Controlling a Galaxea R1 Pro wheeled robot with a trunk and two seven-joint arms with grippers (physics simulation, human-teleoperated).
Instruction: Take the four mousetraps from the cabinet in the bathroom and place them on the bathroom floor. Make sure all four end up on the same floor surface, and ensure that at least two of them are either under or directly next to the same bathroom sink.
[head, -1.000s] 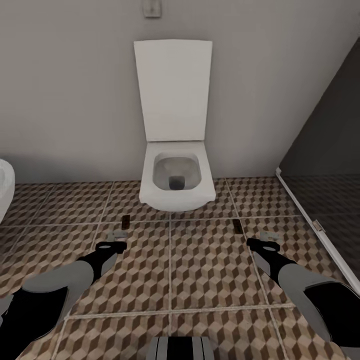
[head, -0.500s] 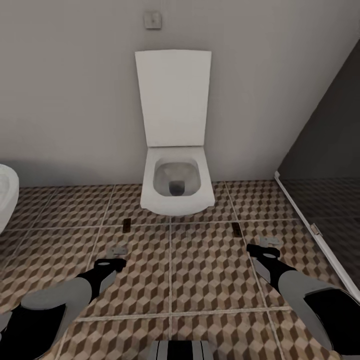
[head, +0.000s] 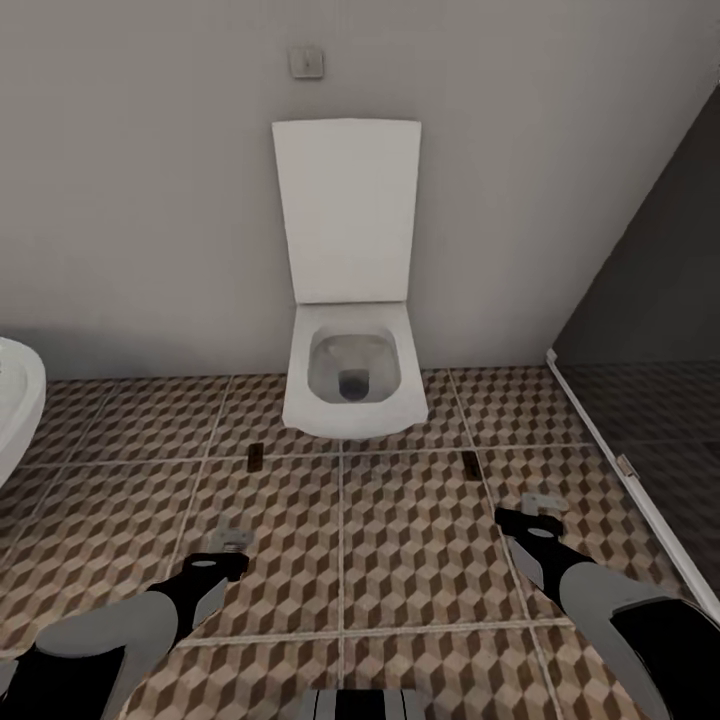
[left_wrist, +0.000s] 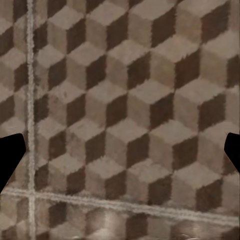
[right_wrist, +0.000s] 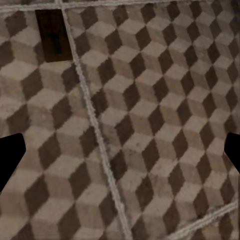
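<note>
two flat dark-brown mousetraps lie on the cube-patterned tile floor (head: 420, 560), one (head: 256, 457) left of the square white toilet (head: 352, 385), one (head: 470, 462) right of it. both grippers, left (head: 230, 543) and right (head: 540, 505), hover empty above the tiles, jaws wide

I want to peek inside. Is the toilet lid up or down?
Up. The toilet lid stands upright against the wall, so you can see down into the open bowl.
</note>
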